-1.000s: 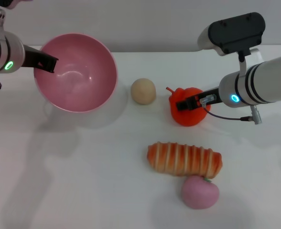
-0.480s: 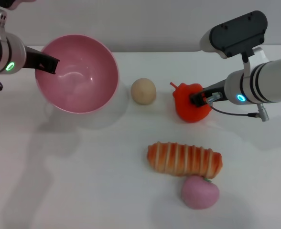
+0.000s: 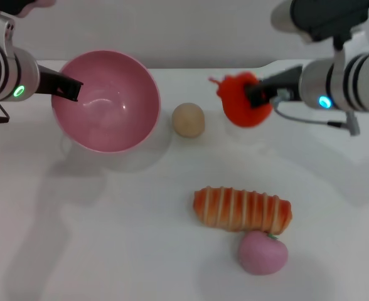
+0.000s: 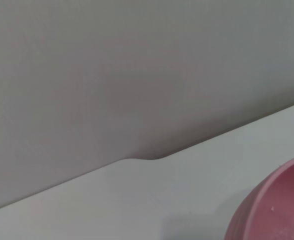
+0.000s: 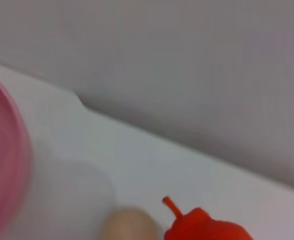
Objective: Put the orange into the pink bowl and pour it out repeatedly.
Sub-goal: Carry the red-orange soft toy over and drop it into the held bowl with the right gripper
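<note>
Now lifting the orange [image 3: 246,100] off the table [image 3: 128,219], clenched in the right gripper [image 3: 255,95], heading bowlward; left gripper [image 3: 68,89] apparently pinching the bowl [image 3: 106,101] rim.

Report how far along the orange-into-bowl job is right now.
Done: the right gripper is shut on the orange and holds it off the table, beside the beige ball. In hand: the left gripper grips the rim of the pink bowl, which holds nothing. Left: carry the orange across to the bowl, release it inside, then tip it out and repeat.
</note>
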Robot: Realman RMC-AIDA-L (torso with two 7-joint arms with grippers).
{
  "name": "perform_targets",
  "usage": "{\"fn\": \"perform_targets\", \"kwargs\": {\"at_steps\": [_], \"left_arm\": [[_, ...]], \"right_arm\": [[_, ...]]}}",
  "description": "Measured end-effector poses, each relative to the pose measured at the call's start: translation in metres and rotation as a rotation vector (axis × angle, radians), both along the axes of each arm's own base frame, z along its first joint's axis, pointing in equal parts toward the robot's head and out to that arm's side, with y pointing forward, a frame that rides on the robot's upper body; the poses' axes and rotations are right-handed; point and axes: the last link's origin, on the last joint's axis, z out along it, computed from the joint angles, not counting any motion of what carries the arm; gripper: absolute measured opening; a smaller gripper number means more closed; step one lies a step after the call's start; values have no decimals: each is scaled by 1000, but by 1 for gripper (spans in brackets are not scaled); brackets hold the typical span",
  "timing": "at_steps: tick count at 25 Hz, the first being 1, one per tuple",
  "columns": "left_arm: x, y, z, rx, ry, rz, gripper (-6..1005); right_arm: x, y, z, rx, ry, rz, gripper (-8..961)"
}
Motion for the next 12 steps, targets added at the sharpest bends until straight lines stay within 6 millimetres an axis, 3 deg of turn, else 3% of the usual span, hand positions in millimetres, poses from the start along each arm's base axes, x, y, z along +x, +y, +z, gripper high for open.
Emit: {"fn": "perform_targets", "kwargs": {"at_steps": [6, 8, 12], "left_arm": [[0, 0, -2, -5, -6, -2, 39], [5, 1, -7, -18, -16, -16, 39], [11, 3, -13, -36, -25, -32, 38]], "right_arm": [[-46, -19, 27, 40, 30, 131, 68], [-66, -30, 26, 25, 44, 194, 53], [-79, -37, 17, -11, 62, 229, 49]]}}
